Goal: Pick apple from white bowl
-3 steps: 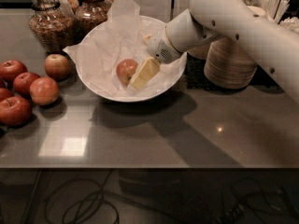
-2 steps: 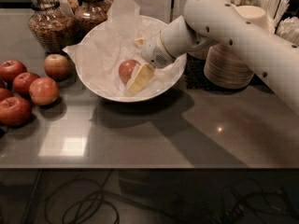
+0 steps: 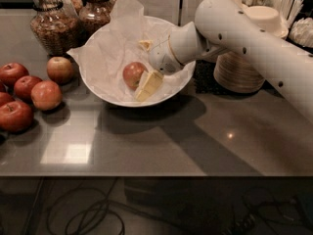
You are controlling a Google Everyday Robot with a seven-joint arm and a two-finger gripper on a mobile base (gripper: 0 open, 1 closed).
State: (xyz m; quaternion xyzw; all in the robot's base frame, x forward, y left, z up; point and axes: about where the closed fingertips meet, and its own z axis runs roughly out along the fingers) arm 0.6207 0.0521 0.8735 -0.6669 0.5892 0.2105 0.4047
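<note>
The apple (image 3: 132, 74), orange-red with a pale blush, lies in the wide white bowl (image 3: 100, 89) lined with crinkled white paper. My gripper (image 3: 146, 65) reaches into the bowl from the right on the white arm (image 3: 234, 33). It is open. One cream finger (image 3: 148, 84) sits just right of and in front of the apple, touching or nearly touching it. The other finger (image 3: 145, 44) shows behind, further back in the bowl. The apple lies at the mouth of the gap, not lifted.
Several darker red apples (image 3: 46, 94) lie in a group on the table at the left. Glass jars (image 3: 51, 26) stand behind the bowl. Stacked cream paper bowls (image 3: 239, 72) and a holder of utensils (image 3: 281, 1) stand at the right, behind the arm.
The arm has swung left and the gripper has pushed further into the bowl, closer around the apple. The apple has stayed in place.
</note>
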